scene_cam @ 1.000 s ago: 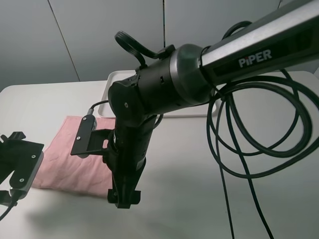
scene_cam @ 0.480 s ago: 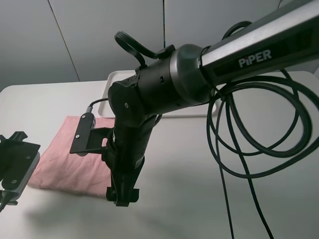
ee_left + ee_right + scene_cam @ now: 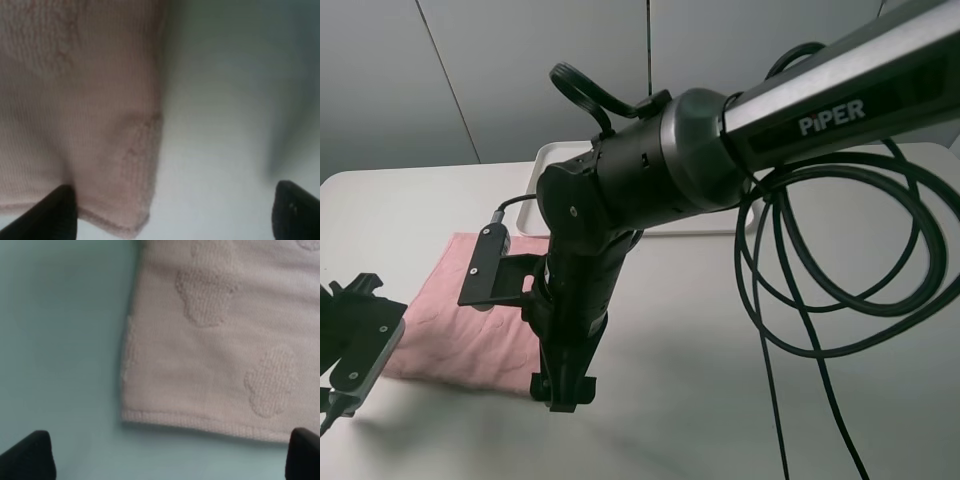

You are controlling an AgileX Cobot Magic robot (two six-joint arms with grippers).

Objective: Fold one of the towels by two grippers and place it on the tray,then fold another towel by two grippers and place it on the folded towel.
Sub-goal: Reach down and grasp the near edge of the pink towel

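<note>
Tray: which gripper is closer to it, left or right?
Right. The right gripper hovers at the near right corner of the pink towel, in front of the tray; the left gripper is at the towel's near left corner, farther from it.

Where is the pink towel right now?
In the high view, the pink towel lies flat on the left side of the table, just in front of the white tray.

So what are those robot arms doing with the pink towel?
The robot looks ready to fold the pink towel, which lies flat on the table. The left arm's fingers and the right arm's fingers hang wide open, one pair by each near corner, holding nothing yet. The white tray sits behind, mostly hidden by the right arm.
</note>
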